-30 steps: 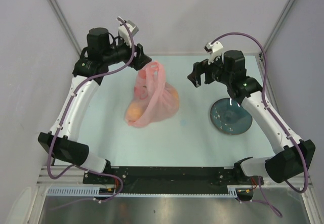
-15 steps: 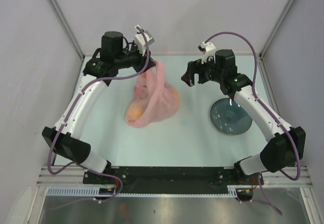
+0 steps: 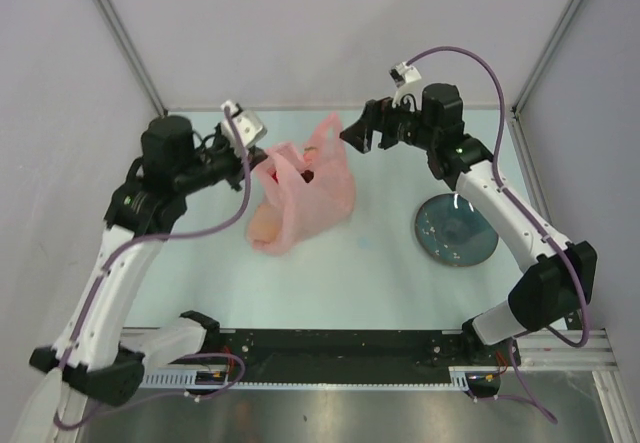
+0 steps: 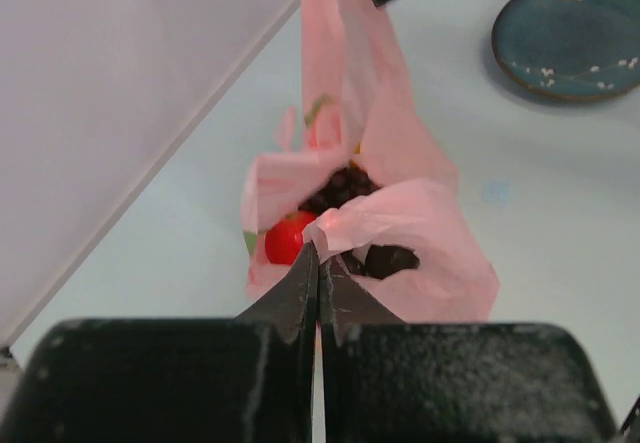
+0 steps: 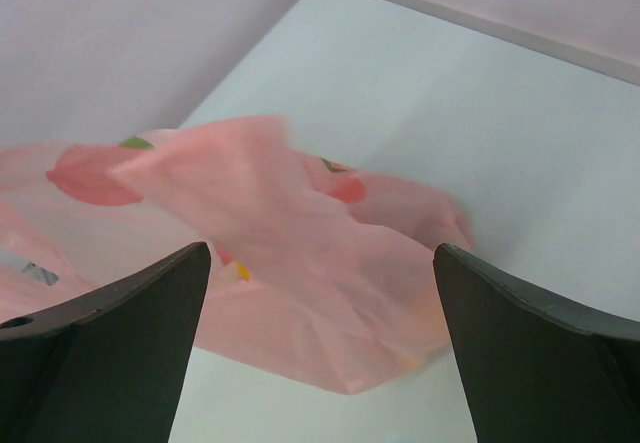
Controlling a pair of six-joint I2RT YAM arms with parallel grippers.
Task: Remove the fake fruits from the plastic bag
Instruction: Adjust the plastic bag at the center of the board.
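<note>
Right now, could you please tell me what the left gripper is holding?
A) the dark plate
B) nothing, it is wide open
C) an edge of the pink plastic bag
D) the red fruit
C: in the left wrist view the left gripper is shut, its tips pinching the rim of the plastic bag. The red fruit sits inside the bag, and the plate lies apart on the table.
</note>
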